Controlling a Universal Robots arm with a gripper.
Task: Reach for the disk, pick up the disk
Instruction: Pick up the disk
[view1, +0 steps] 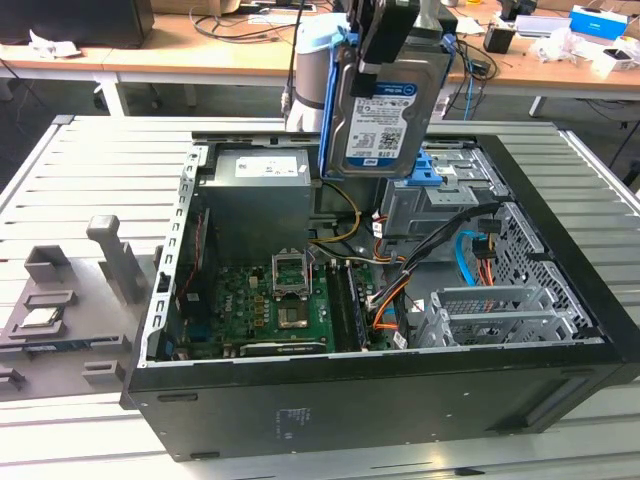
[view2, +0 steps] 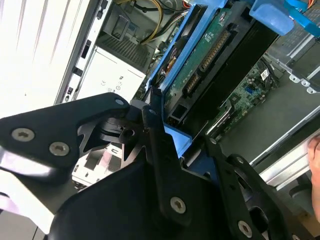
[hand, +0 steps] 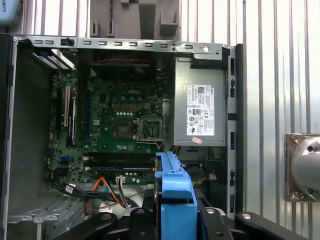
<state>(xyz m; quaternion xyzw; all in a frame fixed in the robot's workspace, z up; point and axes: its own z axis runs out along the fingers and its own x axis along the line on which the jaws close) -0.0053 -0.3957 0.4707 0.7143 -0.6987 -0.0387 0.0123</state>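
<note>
Hanging upright above the open computer case (view1: 560, 300), the disk (view1: 385, 110) is gripped by the pincer (hand: 175, 215), which is clenched on its blue rail frame. Inside the case are a green motherboard (view1: 270, 300), a grey power supply (view1: 262, 195) and cables. The case sits on a slatted grey desk (view1: 90, 180), with a cluttered wooden rear desk (view1: 200, 55) beyond.

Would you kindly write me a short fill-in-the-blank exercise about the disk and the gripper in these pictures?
1. In the exterior view, the disk hangs upright ____ the open computer case.
2. The gripper is shut on the ____.
3. The plastic rail frame on the disk is ____ in colour.
4. The motherboard inside the case is ____ in colour.
Missing words: above; disk; blue; green.
</note>
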